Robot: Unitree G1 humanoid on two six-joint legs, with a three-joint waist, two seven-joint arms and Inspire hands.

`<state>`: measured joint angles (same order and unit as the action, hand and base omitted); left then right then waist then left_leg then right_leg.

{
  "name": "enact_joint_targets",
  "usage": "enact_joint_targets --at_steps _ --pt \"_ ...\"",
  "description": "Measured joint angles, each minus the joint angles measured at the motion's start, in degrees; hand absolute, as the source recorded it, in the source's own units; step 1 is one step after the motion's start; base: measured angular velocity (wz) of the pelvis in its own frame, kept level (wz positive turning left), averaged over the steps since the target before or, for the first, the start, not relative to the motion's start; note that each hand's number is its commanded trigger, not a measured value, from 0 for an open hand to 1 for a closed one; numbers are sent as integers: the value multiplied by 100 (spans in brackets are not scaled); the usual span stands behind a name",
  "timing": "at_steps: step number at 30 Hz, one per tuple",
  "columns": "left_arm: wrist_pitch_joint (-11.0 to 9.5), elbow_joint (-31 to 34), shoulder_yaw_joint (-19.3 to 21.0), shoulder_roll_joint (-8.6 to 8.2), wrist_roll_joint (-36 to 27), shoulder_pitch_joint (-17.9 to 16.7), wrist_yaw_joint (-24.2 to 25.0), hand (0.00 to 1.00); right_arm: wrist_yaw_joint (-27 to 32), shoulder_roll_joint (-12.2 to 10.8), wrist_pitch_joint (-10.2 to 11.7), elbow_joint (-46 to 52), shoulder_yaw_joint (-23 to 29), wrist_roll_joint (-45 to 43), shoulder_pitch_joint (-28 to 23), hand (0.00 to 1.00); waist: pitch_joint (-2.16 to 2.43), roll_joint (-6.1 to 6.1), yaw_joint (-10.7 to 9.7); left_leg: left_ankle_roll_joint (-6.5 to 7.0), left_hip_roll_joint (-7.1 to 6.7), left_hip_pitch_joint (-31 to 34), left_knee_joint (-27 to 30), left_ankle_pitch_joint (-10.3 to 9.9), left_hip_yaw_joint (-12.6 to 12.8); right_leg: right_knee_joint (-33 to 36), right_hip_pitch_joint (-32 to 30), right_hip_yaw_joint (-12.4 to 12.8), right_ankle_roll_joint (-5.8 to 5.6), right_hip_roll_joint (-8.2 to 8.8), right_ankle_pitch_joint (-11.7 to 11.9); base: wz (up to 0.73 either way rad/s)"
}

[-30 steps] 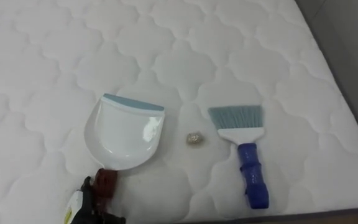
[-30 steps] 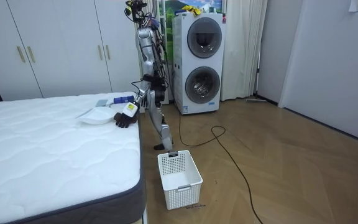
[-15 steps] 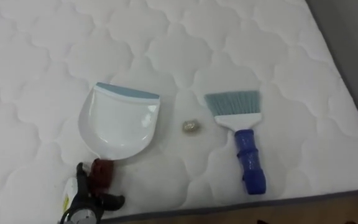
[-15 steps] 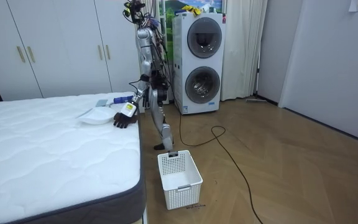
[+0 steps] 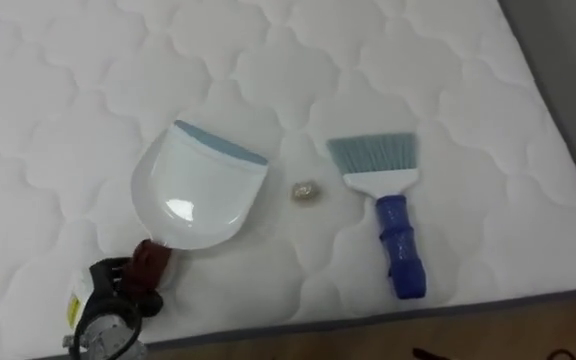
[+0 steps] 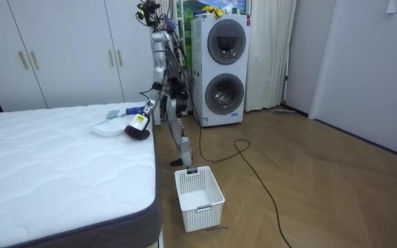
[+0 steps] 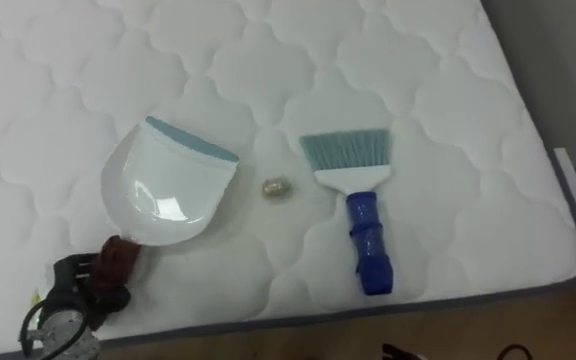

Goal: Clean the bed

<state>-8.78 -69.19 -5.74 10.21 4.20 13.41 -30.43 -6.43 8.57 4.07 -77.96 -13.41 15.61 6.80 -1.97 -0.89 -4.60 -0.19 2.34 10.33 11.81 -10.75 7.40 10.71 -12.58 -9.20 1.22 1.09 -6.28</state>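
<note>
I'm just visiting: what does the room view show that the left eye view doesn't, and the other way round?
The room view adds the whole robot standing at the bed's edge, stacked washing machines behind it, wardrobe doors, and a white basket on the wooden floor. The left eye view adds a small crumpled scrap lying between the dustpan and the brush, touching neither. Both share the white mattress, the dustpan with the left hand curled round its handle, and the blue-handled brush.

The left hand (image 7: 76,285) grips the dustpan (image 7: 168,185) near the front edge of the mattress (image 7: 448,90). A crumb (image 7: 275,187) lies between it and the brush (image 7: 360,208)
</note>
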Motion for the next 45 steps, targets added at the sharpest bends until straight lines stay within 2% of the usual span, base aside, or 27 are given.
enact_joint_targets --at_steps 3,4,5,7,13,19,24,27,30,33,37,38,39,41,45 --pt "76 -111 -163 -74 7 16 143 100 20 -14 -12 -5 -64 4 61 0 -1 -18 -34 13 -8 62 -8 8 22 29 -93 -4 -1 10 1 -5" --pt "100 -188 -253 -167 10 17 155 100 43 -19 -13 -3 -105 7 81 0 4 -27 -27 14 -6 94 -8 8 45 49 -146 10 -2 7 1 -9" --pt "88 -223 -264 -242 13 21 184 100 61 -25 -22 -3 -110 7 88 0 1 -33 -18 14 -2 97 -8 8 60 61 -162 38 -2 0 1 -9" --pt "79 -348 -246 -275 13 75 207 100 76 -28 -26 -2 -112 6 92 0 2 -33 -16 14 5 79 -9 8 67 84 -162 54 -2 -7 1 -3" --pt "125 -568 -237 -264 -2 230 228 100 79 -64 -36 8 -116 24 95 0 15 -101 -63 21 2 108 -7 15 163 109 -236 135 2 -2 16 -8" --pt "118 -587 -234 -204 45 238 201 100 84 -87 -40 -6 -121 279 93 0 16 -147 -127 29 -6 112 -4 20 171 105 -244 118 -3 11 25 0" --pt "116 -562 -228 -100 122 245 244 100 154 -85 -34 -39 -104 373 93 0 16 -147 -144 29 1 126 18 20 167 113 -244 111 -2 8 25 0" --pt "110 -560 -223 -41 467 272 323 100 150 -58 -19 -126 -97 784 69 0 19 -142 -154 29 4 172 97 20 162 115 -243 78 5 17 29 5" --pt "88 -524 -233 32 1011 274 343 100 158 85 4 -173 81 1382 -77 0 25 -126 -136 29 6 192 111 20 126 108 -241 51 11 16 47 5" --pt "92 -381 -241 130 1199 257 342 100 207 190 1 -200 235 1824 -141 0 38 -98 -124 29 12 206 153 19 129 108 -239 52 14 15 60 0" --pt "87 224 -231 475 1742 174 259 100 273 424 10 -223 879 2462 -199 0 46 88 -124 29 14 216 195 19 131 135 -241 53 14 17 80 0" --pt "86 306 -228 540 1871 173 153 100 320 496 9 -220 1082 2535 -156 0 68 165 -133 30 10 208 193 19 132 158 -248 53 14 23 79 -4" --pt "86 370 -227 569 1920 143 61 100 392 538 10 -226 1246 2602 -135 0 91 228 -123 35 7 185 184 22 147 201 -256 54 14 27 76 -7" --pt "84 426 -222 592 2022 75 -44 100 447 564 9 -239 1331 2773 -123 0 120 276 -125 39 7 147 177 25 191 227 -255 78 18 25 73 -11" --pt "93 664 -219 611 2303 -77 -50 100 443 589 8 -185 1537 2989 -48 0 120 267 -128 61 -9 113 178 43 237 299 -272 127 21 48 56 -6"
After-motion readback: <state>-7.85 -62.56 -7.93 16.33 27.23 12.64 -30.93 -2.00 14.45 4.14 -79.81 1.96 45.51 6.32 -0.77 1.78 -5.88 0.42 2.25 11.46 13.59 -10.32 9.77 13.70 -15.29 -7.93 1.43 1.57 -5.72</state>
